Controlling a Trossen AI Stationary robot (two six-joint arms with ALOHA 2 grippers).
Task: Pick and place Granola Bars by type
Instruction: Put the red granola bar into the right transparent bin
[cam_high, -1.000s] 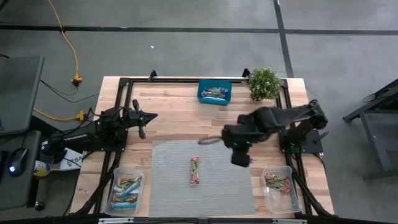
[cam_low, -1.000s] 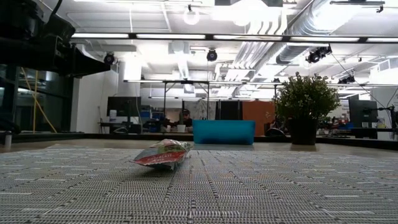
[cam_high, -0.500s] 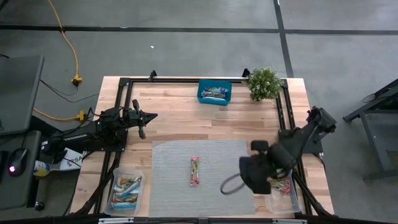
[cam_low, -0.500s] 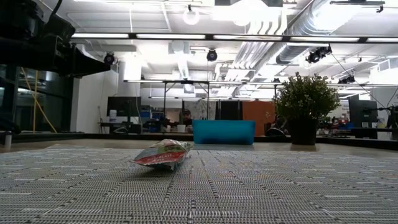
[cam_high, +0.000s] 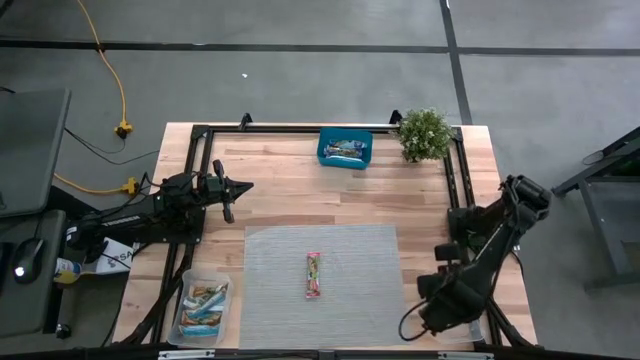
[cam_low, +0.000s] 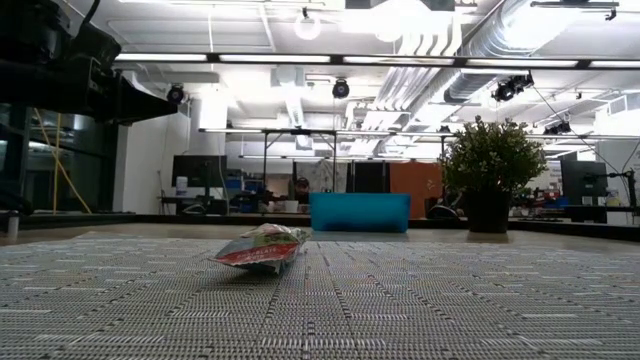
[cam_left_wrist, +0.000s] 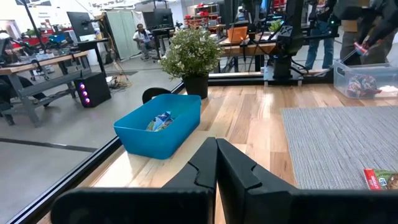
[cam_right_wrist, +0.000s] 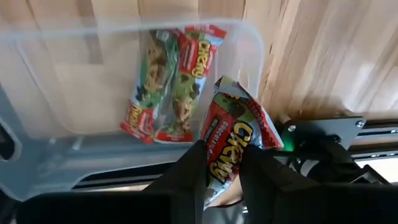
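Observation:
My right gripper (cam_right_wrist: 221, 169) hangs over the clear tub (cam_right_wrist: 62, 37) at the table's near right corner (cam_high: 468, 322), shut on a red-and-green granola bar (cam_right_wrist: 229, 140). Two or three like bars (cam_right_wrist: 171, 87) lie flat in that tub. Another red-and-green bar (cam_high: 313, 274) lies flat on the grey mat, also seen in the low view (cam_low: 262, 250). The left near tub (cam_high: 203, 306) holds several bars, some light blue. My left gripper (cam_high: 238, 187) waits at the table's left side, shut (cam_left_wrist: 216, 152). My right gripper pinches the red-and-green bar near its lower end (cam_right_wrist: 217, 163) between the two fingers (cam_right_wrist: 189, 171), coming from above and pointing down. The bar lies along the fingers and sticks out past their ends, lifted clear above the tub. Its free end (cam_right_wrist: 239, 99) is crumpled.
A teal box (cam_high: 345, 148) with more bars stands at the far edge, a potted plant (cam_high: 424, 133) to its right. The grey mat (cam_high: 350, 300) covers the near middle. A dark frame rail (cam_high: 300, 130) runs round the table.
My right arm has swung from over the mat's far right part toward the table's near right corner and now hangs over the right tub. The bar on the mat and the left arm have kept still.

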